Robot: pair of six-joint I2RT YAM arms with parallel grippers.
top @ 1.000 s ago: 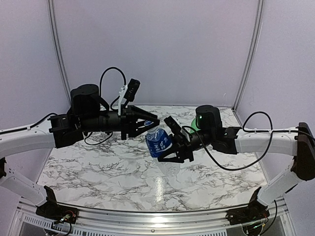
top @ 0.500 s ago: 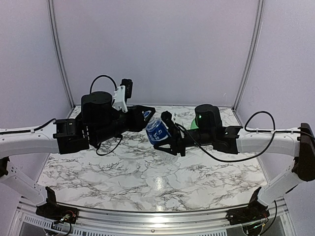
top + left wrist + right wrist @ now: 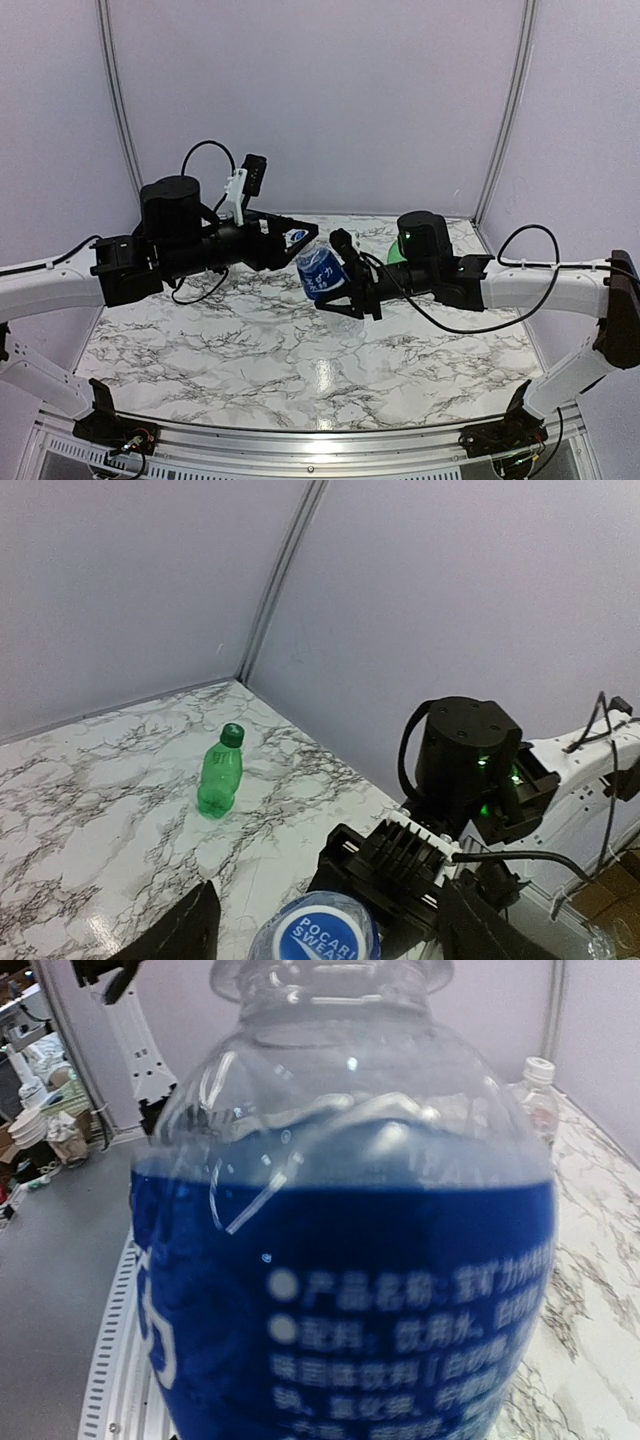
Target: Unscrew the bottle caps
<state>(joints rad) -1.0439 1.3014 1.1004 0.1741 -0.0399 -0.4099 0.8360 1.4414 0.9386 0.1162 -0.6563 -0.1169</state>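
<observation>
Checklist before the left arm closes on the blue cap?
1. Right gripper clamped on the blue-label bottle, held off the table: ok.
2. Blue cap seated on the bottle neck: ok.
3. Left gripper jaws open, one on each side of the cap, not touching it: ok.
4. Cap roughly centred between the jaws in the left wrist view: ok.
5. How far the cap is unscrewed: cannot tell.
6. Green bottle upright, capped, away from both arms: ok.
</observation>
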